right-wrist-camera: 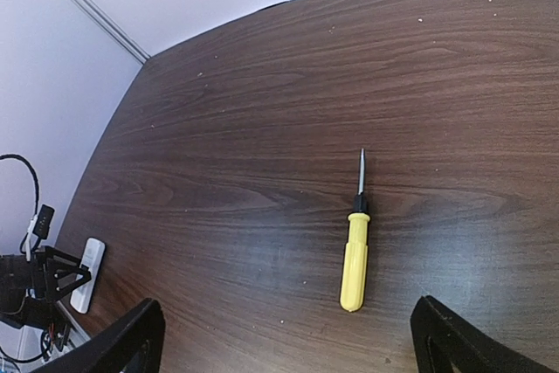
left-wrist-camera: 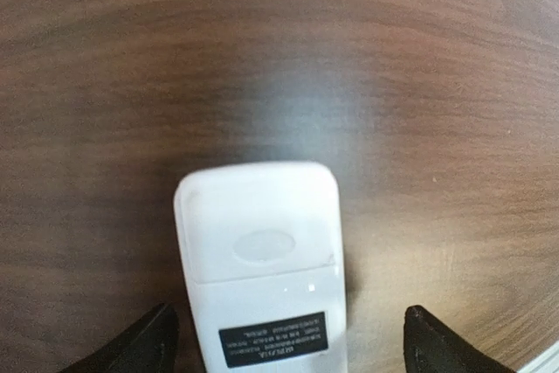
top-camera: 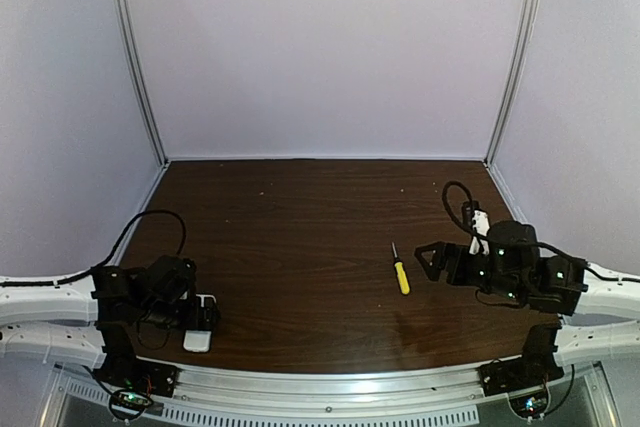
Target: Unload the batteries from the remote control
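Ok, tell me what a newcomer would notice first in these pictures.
The yellow-handled screwdriver stands out most, lying alone on the dark wooden table in front of the open right gripper. Near the table's front left edge, a white remote control lies label side up between the spread fingers of the left gripper, with a gap showing on each side.

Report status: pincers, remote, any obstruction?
Left pincer open, straddling remote control, no contact seen. Right pincer open, empty, facing screwdriver. Remote label-side up; batteries not visible. Nothing blocking it.
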